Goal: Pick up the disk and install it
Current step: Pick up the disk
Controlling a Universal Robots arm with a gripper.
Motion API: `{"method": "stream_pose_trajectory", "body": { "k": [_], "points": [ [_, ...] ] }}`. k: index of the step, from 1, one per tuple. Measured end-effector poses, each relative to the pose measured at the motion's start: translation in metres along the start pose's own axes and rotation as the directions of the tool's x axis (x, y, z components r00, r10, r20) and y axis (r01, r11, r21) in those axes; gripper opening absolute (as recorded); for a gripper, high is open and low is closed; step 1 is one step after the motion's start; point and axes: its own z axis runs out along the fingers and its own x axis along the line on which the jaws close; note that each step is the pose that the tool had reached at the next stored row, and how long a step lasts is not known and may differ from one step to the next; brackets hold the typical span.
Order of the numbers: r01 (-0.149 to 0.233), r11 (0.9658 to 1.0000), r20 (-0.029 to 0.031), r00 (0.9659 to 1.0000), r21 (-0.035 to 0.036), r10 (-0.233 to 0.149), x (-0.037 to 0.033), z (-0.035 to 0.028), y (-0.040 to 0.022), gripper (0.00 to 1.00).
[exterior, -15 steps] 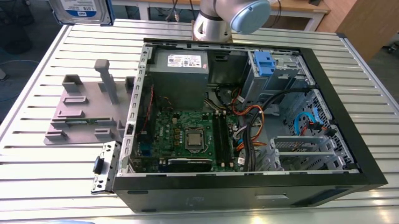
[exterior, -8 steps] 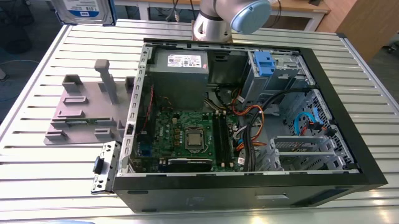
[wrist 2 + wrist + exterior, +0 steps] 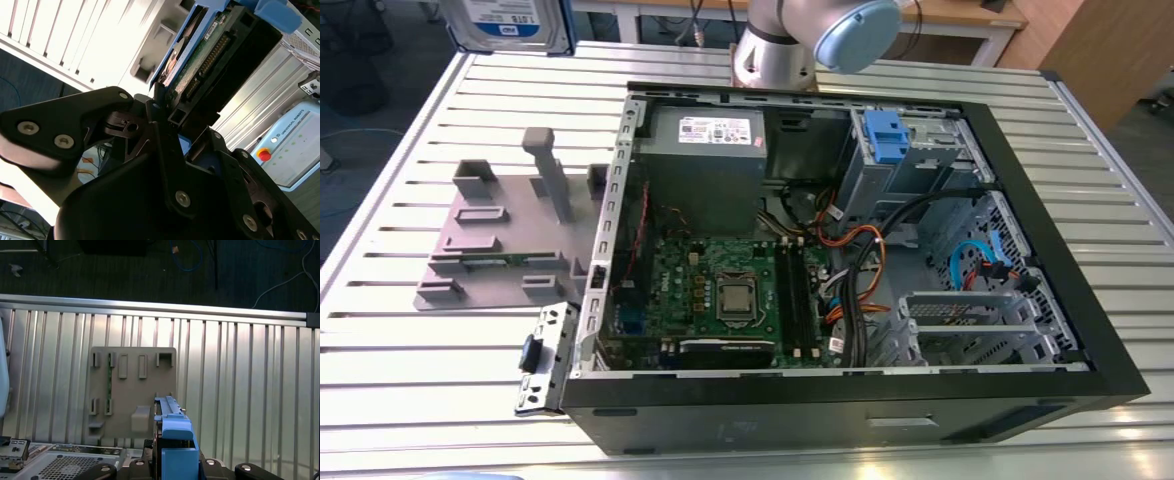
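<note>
At the upper left of the exterior view, the disk [image 3: 511,25] is held clear above the slatted table [image 3: 400,330], well apart from the open computer case [image 3: 854,400]. Its white label with the blue band is turned toward the camera. In the second wrist view the gripper [image 3: 182,122] is closed on one end of the disk, and the green circuit board is seen rising away from the fingers [image 3: 167,150]. In the first wrist view the blue bracket [image 3: 175,437] is presented edge-on, with the grey fixture plate [image 3: 132,390] and the table behind it.

The step in hand is judged to be the carry of the gripped disk toward the case. A firm grip is required, since the hold is taken at one end only and the free end may swing. The disk is to be kept square to the fingers. It is to be carried high enough that the case wall and the loose cables [image 3: 854,245] are cleared. The drive cage [image 3: 937,150] at the upper right of the case, where a bare blue clip [image 3: 886,135] is seated, is judged to be the place of installation.

The disk and the arm [image 3: 814,40] are both cut by the upper edge of the exterior view, so the link between them cannot be traced there. Pad contact is masked by the gripper's own linkage, so the depth of the hold cannot be told. The cage interior is shaded, and a free slot cannot be made out.
</note>
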Motion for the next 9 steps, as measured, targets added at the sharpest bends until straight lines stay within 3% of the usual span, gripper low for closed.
{"method": "stream_pose_trajectory", "body": {
  "k": [9],
  "points": [
    [0.0, 1.0, 0.0001, 1.0, 0.0001, 0.0, 0.0004, -0.0003, -0.0084, 0.37]
  ]
}}
